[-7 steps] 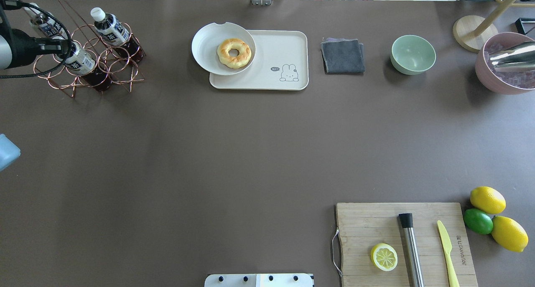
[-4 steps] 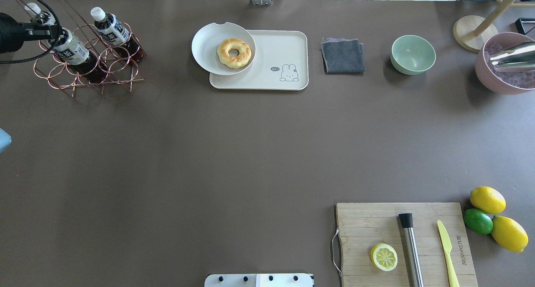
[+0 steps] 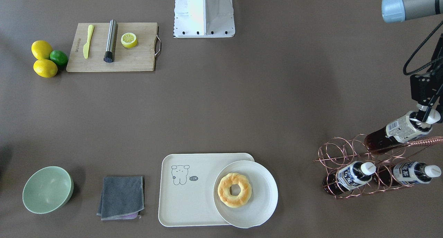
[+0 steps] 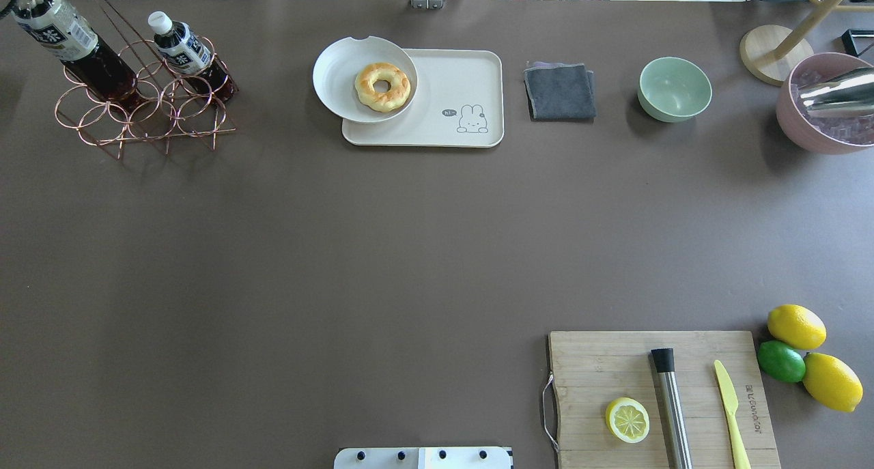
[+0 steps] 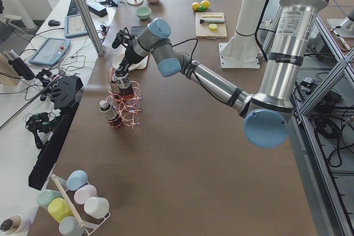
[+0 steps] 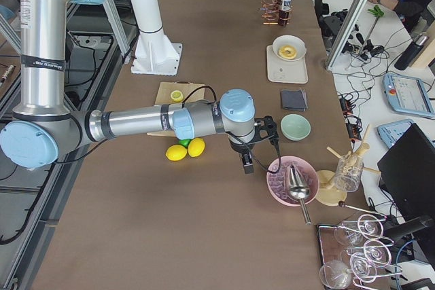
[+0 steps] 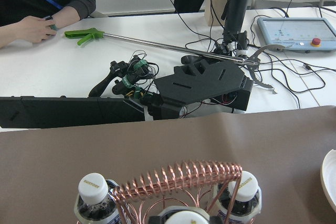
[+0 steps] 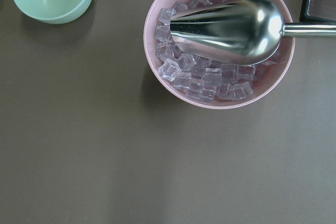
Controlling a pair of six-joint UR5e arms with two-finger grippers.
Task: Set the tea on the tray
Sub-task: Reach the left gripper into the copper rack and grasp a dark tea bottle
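My left gripper [image 3: 427, 117] is shut on the white cap of one tea bottle [image 3: 398, 130]. It holds the bottle tilted, its base just above the copper wire rack [image 3: 346, 151]. In the overhead view this bottle [image 4: 65, 42] is at the far left corner, and the gripper is almost out of frame. Two more tea bottles [image 3: 353, 174] [image 3: 412, 172] lie in the rack. The cream tray [image 3: 187, 196] with the line-drawn animal is at mid table; a white plate [image 3: 266, 182] with a doughnut covers one end of it. My right gripper [image 6: 246, 161] hovers by the pink bowl; I cannot tell whether it is open or shut.
A grey cloth [image 3: 121, 196] and a green bowl [image 3: 47, 189] lie beside the tray. A pink bowl [image 8: 218, 104] of ice holds a metal scoop. A wooden board [image 3: 138, 58] carries a lemon half, a knife and a steel tube, with lemons and a lime beside it.
My left gripper has drawn the held bottle up and back out of the rack, toward the far left corner of the overhead view. Nothing else has moved.
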